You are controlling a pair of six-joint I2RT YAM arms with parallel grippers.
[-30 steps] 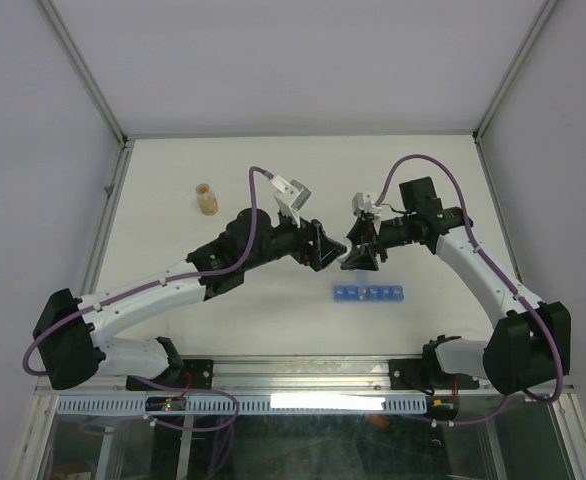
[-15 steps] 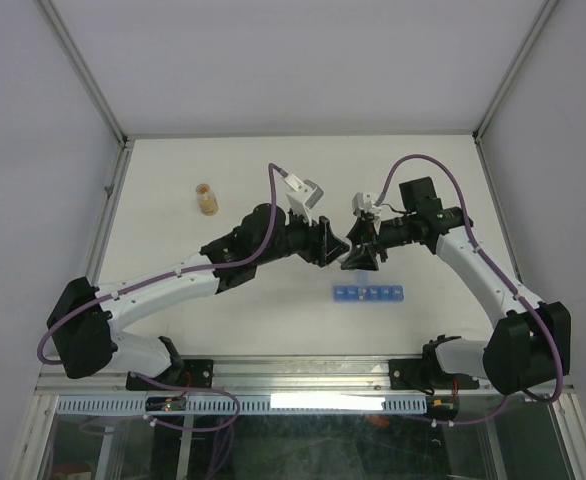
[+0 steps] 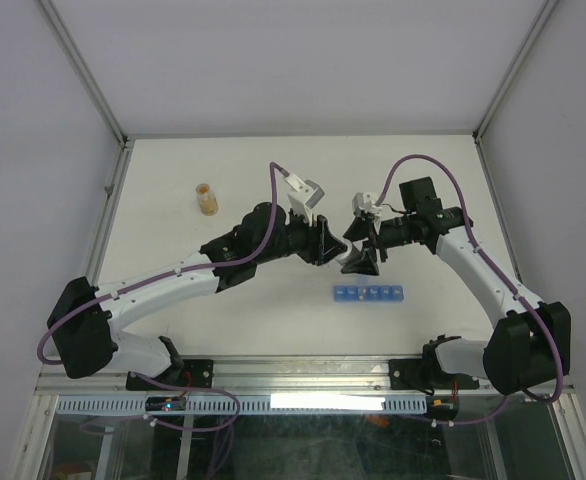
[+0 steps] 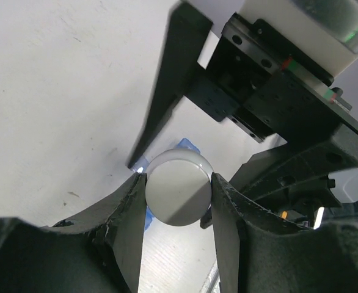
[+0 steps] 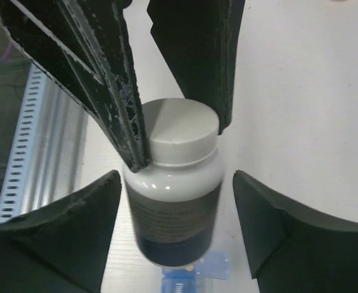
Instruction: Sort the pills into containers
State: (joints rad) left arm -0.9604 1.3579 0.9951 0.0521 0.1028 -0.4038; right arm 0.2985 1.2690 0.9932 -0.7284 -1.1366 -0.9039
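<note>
Pill-organizer strip (image 3: pixel 369 294): one, translucent blue, flat on the surface (image 3: pixel 423 180) toward the near edge, right of centre, set crosswise; lids open or closed not discernible; pills visible in its third compartment from the left. Just beyond its left end, between the two arms: whitish vial (image 5: pixel 176 207), dark label, white cap (image 4: pixel 179 188) in place; contact with the surface not discernible. Left tool (image 4: pixel 178 182): pinching the cap from both sides, the only visible hold on the vial. Right tool (image 5: pixel 176 174): spread wide, one finger either side of the vial's body, a gap on each side, touching nothing. Hazards, as judged: twisting of the cap with the body unbraced, hence rotation of the whole vial and no opening; release of the cap with the body unsupported, hence a drop and pills scattered over the surface instead of into compartments; slip of the smooth round cap from a narrow pinch; off-centre closing of the right tool, hence a sideways knock out of that pinch. In the way: fingers of the left tool reaching down to the vial's shoulder, leaving little free body for the right tool and a chance of finger-to-finger collision. Also present: small clear bottle (image 3: pixel 207 199), orange-tan contents, upright, far left, well apart; slotted metal rail (image 5: pixel 26 140) along the near edge.
</note>
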